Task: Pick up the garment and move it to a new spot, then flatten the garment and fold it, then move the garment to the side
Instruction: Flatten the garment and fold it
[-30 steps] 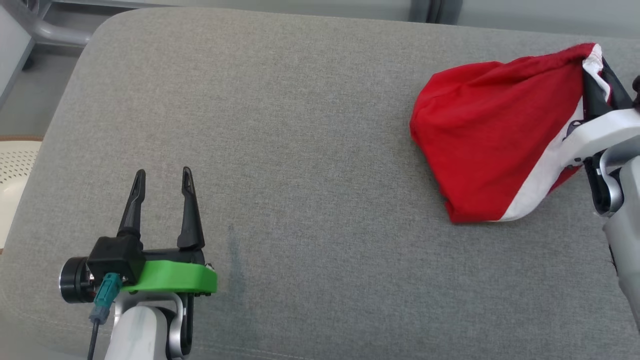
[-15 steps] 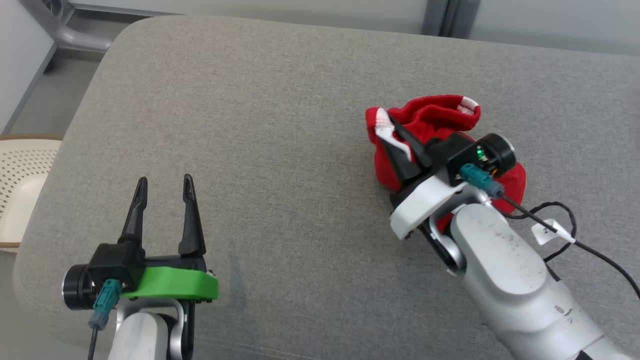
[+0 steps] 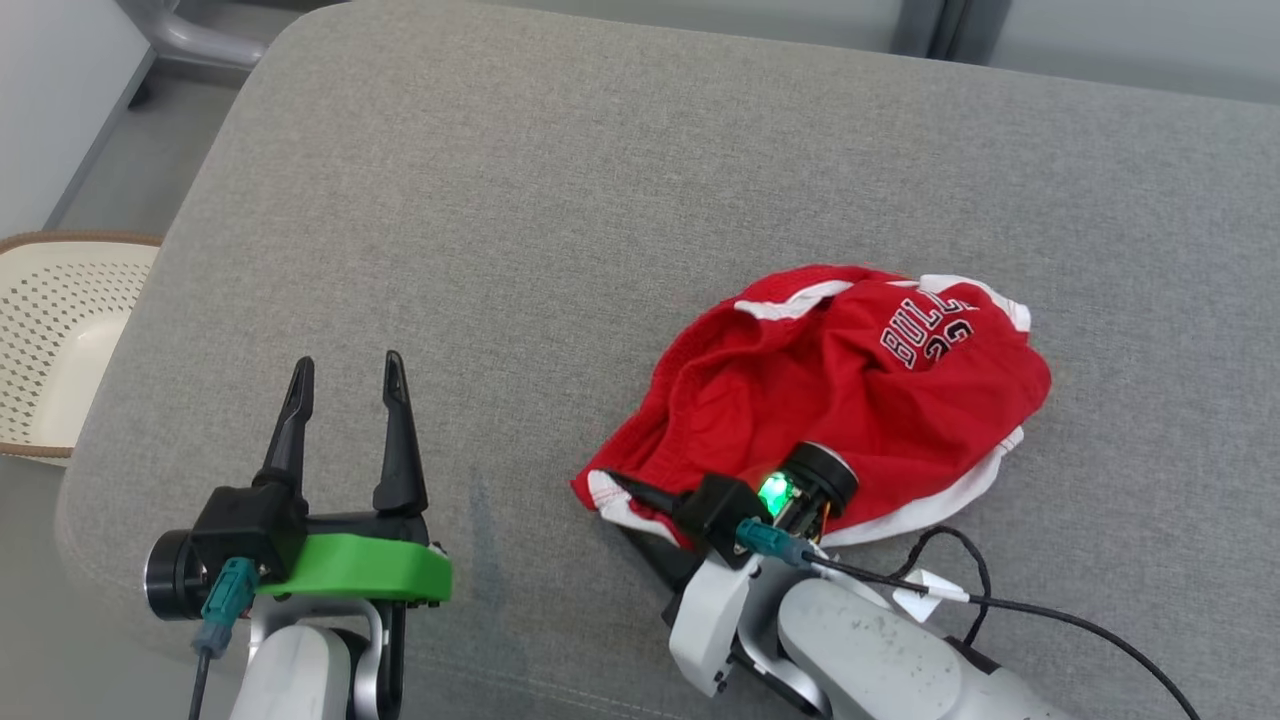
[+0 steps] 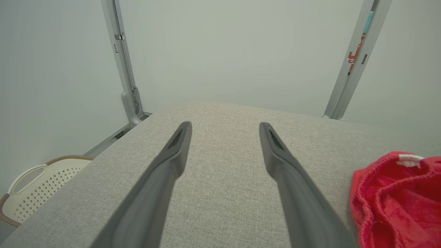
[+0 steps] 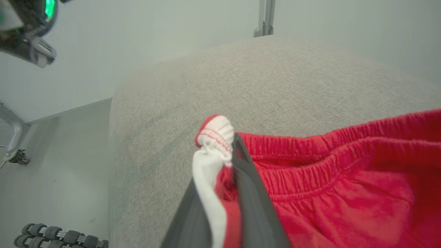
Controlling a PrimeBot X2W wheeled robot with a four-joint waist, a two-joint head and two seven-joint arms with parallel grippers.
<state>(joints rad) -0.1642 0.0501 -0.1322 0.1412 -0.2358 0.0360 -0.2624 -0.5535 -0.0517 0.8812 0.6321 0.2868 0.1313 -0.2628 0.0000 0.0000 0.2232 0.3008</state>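
Red shorts crumpled on grey cushion at four o'clock, right gripper pinching their white-trimmed waistband corner near six o'clock, left gripper spread wide at eight o'clock, basket at nine.

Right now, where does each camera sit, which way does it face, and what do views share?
Head view: above, looking down on the grey cushion; shows the left hand, open, and the right hand pinching the red shorts, with its pale forearm.
Left wrist view: low over the cushion, looking along the open left hand toward the wall.
Right wrist view: looking along the right hand, closed on the shorts' white-trimmed waistband.
Shared: all three show cushion and shorts; head and left wrist views also show the basket beside the cushion.
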